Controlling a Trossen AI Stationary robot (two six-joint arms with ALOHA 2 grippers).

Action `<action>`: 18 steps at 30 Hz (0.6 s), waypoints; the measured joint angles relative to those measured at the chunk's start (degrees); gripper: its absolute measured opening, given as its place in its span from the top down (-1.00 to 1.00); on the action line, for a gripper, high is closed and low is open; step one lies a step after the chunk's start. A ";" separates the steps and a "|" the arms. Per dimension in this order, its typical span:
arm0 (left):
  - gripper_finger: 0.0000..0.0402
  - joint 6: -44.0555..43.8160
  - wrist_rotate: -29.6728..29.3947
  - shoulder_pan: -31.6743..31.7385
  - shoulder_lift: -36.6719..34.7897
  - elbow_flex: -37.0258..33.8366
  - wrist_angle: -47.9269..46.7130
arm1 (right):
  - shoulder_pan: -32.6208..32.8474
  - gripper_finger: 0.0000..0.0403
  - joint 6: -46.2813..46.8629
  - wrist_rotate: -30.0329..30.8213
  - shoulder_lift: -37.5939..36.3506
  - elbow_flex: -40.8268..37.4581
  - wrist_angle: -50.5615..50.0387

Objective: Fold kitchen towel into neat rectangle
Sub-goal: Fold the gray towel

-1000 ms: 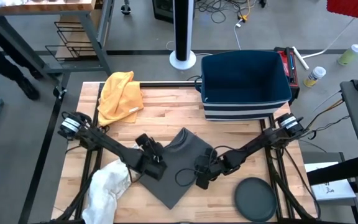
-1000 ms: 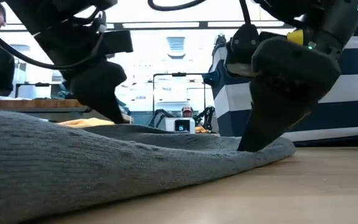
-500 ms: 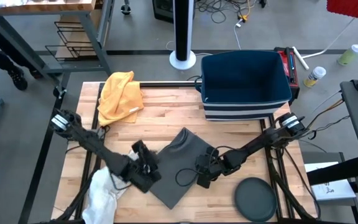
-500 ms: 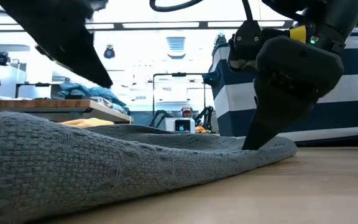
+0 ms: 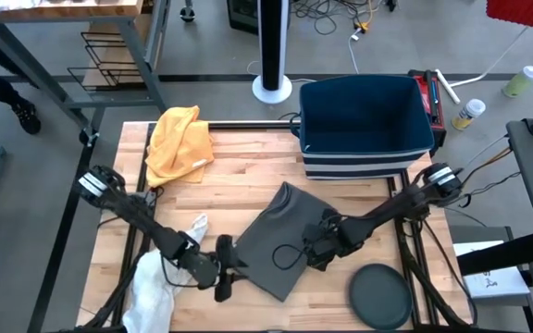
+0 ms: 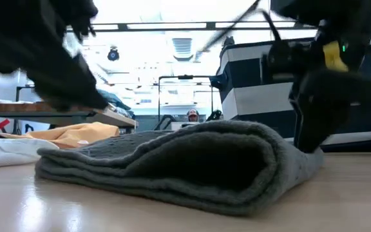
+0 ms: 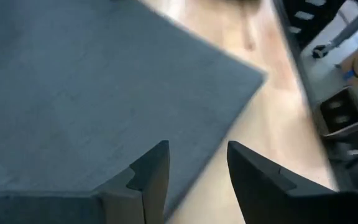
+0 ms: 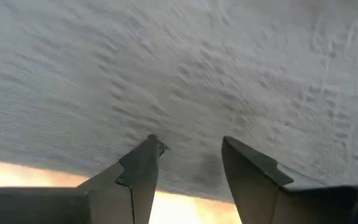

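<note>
Grey kitchen towel (image 5: pixel 283 239) now folded over on itself, lying a little right of the middle of the table (image 5: pixel 248 157), toward the front edge. In the low view a rounded fold (image 6: pixel 263 161) with two layers stacked, where half a second ago a thick, raised near edge. In the high view an outline about the same size as before, shifted right and a little back: a corner still points toward the front edge, the shape close to a rectangle though turned askew.

Left gripper (image 5: pixel 222 277) now at the towel's left front edge, moved toward the front since a second ago; in its wrist view fingers (image 7: pixel 151 177) spread, nothing between them, cloth beyond. Right gripper (image 5: pixel 320 248) on the towel's right side, shifted slightly to the back; fingers (image 8: pixel 138 171) apart above the weave, not pinching.

Likely meaning: one fold done, corners released; more folding and squaring probably needed.

Yellow cloth (image 5: pixel 179 143) near the back left corner, white cloth (image 5: pixel 155 282) at the front left.
</note>
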 joint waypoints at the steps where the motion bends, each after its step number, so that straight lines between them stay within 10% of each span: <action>1: 0.24 -0.30 0.00 0.28 0.90 -0.71 1.74 | 0.22 0.16 -0.08 -0.20 -0.55 0.01 1.97; 12: 0.24 -2.07 3.39 -0.13 11.69 3.26 3.43 | 0.94 0.16 -6.26 -11.91 4.21 0.12 27.56; 18: 0.24 1.08 7.46 -1.46 9.90 5.97 0.53 | 1.42 0.16 -7.81 -13.28 5.08 0.60 12.25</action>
